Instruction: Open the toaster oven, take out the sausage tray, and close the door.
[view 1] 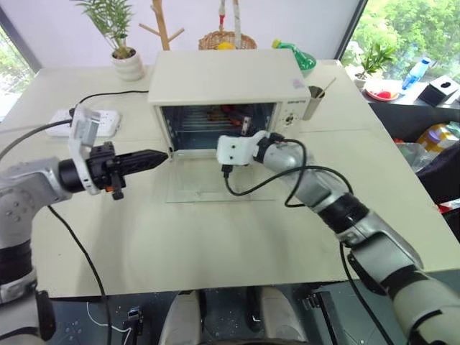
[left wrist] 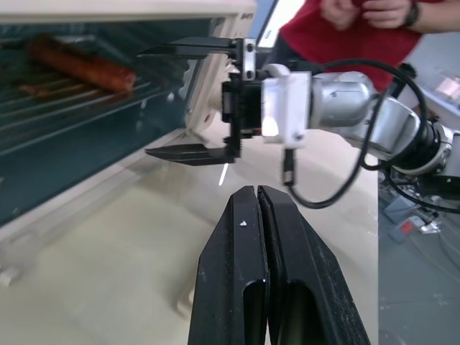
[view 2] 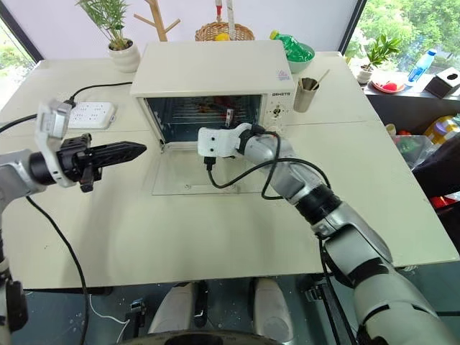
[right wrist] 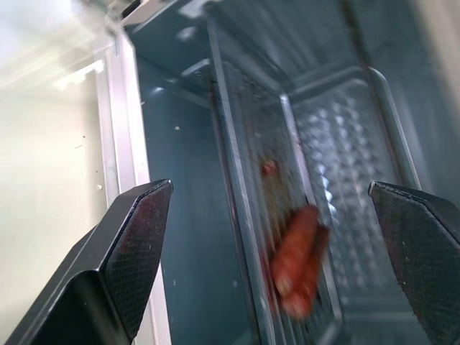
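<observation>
We have the door [view 2: 205, 175] lying flat on the worktop [view 2: 215, 230] before the toaster oven [view 2: 215, 75]. Our right gripper [view 1: 246, 123], fingers spread, faces the sausage tray [right wrist: 338, 187] inside; we should straddle its rim squarely. Left gripper [view 1: 154, 157], fingers pressed together, waits beside the oven.

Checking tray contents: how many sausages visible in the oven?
2 clear red-brown sausages on the shiny ribbed metal tray inside the open cream-white toaster oven.

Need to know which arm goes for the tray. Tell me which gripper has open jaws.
The right gripper, at the oven mouth, jaws wide. The left gripper has its jaws shut, off to the oven's left.
</observation>
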Tool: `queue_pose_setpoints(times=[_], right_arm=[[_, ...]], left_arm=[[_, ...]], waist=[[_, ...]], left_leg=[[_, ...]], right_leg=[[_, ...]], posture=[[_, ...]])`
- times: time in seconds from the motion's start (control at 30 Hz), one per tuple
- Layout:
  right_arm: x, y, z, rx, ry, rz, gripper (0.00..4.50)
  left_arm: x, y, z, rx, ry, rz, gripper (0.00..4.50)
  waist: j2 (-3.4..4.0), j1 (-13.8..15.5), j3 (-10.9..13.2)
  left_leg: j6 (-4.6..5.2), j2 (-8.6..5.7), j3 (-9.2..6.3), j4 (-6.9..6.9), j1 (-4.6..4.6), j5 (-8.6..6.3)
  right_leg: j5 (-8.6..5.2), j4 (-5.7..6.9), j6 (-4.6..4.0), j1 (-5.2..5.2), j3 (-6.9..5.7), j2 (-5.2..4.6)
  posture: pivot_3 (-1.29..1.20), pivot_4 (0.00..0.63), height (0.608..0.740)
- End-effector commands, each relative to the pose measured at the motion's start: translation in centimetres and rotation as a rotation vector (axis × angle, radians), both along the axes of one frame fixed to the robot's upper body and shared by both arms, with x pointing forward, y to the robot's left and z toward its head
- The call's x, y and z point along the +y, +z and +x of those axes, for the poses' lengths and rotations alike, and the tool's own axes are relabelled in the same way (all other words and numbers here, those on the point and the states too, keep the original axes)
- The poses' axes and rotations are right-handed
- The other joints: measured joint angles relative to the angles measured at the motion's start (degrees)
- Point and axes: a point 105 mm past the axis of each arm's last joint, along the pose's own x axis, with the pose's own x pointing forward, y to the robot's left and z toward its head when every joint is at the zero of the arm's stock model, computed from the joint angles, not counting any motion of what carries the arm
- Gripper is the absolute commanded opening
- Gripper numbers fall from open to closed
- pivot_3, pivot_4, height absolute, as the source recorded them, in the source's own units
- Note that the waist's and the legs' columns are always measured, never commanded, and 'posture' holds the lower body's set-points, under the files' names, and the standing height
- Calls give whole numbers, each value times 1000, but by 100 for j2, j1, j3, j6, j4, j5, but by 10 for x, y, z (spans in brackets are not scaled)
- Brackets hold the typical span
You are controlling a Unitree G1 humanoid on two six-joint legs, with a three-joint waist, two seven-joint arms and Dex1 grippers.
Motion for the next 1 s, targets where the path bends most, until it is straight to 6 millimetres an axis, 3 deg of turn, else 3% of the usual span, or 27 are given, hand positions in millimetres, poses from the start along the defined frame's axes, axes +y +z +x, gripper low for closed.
queue_pose_setpoints(times=[0.03,0.33,0.67,0.77,0.97,1.0], right_arm=[[14,8,6,-76,42,-10,4500],[26,5,28,-97,24,-20,4500],[29,2,42,-119,-11,-57,4500],[29,3,45,-125,-23,-66,4500],[31,4,45,-138,-19,-83,4500],[32,4,45,-142,-18,-84,4500]], left_arm=[[2,16,-8,-87,11,28,42],[11,25,7,-236,166,100,42],[5,13,13,-271,195,138,42],[2,11,10,-258,174,128,1314],[1,9,7,-261,171,136,4424],[1,9,7,-261,173,136,4476]], waist=[[0,20,0],[0,-3,0],[0,-17,0],[0,-23,0],[1,-80,0],[1,-91,0]], left_leg=[[-2,0,0,-1,0,1],[-10,-1,3,-3,2,5],[-11,1,4,-10,1,5],[-11,1,4,-11,1,5],[-11,2,2,-13,2,5],[-11,2,1,-13,1,5]], right_leg=[[0,1,-1,0,0,-2],[4,-2,-11,0,3,-4],[7,-1,-13,-4,5,-5],[7,-1,-14,-4,5,-5],[8,-1,-14,-4,5,-6],[8,-1,-14,-4,5,-7]], posture=[[0,150,740],[0,150,740],[0,150,740],[0,150,740],[0,150,740],[0,150,740]])
